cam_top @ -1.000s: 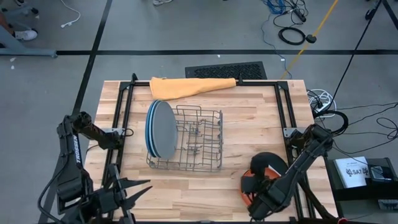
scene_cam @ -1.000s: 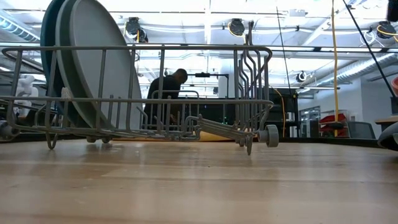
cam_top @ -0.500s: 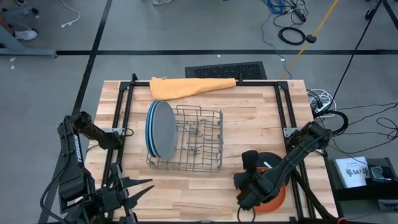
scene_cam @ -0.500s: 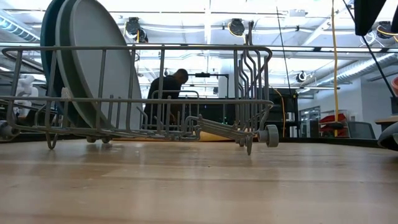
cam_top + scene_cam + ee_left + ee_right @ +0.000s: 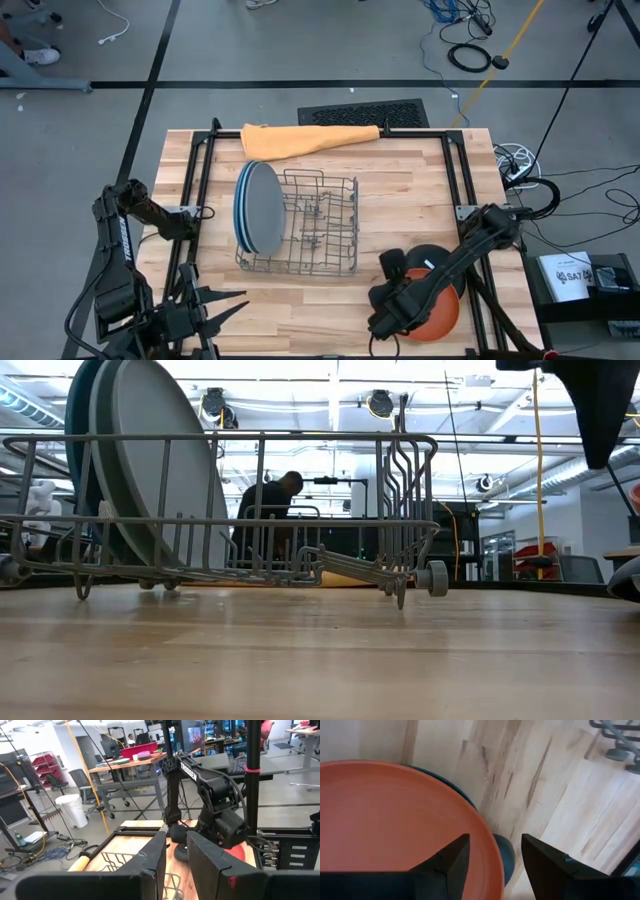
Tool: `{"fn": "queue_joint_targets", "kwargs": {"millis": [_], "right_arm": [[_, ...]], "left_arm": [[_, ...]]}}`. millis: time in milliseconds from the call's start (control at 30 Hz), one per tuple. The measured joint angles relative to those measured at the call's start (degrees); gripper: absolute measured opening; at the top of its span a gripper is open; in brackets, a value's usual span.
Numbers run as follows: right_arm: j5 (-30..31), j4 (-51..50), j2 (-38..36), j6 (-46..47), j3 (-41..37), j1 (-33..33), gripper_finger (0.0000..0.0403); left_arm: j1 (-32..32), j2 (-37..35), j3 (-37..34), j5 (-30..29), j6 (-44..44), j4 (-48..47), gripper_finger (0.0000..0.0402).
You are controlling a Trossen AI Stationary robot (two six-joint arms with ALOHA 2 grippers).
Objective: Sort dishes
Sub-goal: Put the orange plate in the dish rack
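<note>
Grey wire forms the rack [image 5: 300,225] mid-table, and three large plates, one blue [image 5: 240,207] and two greyish [image 5: 264,207], stand on edge in its left end; the other slots are bare. That much of the sort looks done.

The left gripper [image 5: 215,305] waits high and left of the rack, near the front table edge, its fingers a narrow gap apart with nothing between them.

To the right of the rack, the small plates lie stacked flat by the front right corner: an orange plate [image 5: 440,315] on top, a teal plate [image 5: 506,856] under it and a black plate [image 5: 435,255] peeping out behind. The right gripper [image 5: 385,322] hovers at the stack's left edge, jaws apart and straddling the orange rim, not yet clenched on it. My guess is that the small plates are all left to rack.

The right wrist view alone shows the teal rim under the orange one and the fingers [image 5: 447,865] either side of the edge. The low view shows the racked plates upright, and a person [image 5: 265,515] far behind. The left wrist view looks across at the right arm.
</note>
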Motion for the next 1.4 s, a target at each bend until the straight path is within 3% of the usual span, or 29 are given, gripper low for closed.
{"fn": "queue_joint_targets", "kwargs": {"millis": [600,800,1100,1400], "right_arm": [[-5.7,2.7,4.8,-9.5,0.0,-3.2,0.0164],[-7.3,2.8,5.8,-12.4,0.0,-3.5,0.0119],[-8.9,1.4,5.9,-13.3,0.0,-3.5,0.0014],[-8.9,-1.7,5.8,-12.7,0.1,-3.4,0.0004]], "left_arm": [[0.0,0.0,0.0,0.1,0.0,0.0,0.0080],[0.0,0.0,0.0,0.1,0.0,0.0,0.0080],[0.0,0.0,0.0,0.1,0.0,-0.1,0.0080],[0.0,0.0,0.0,0.1,0.0,-0.1,0.0080]]}}
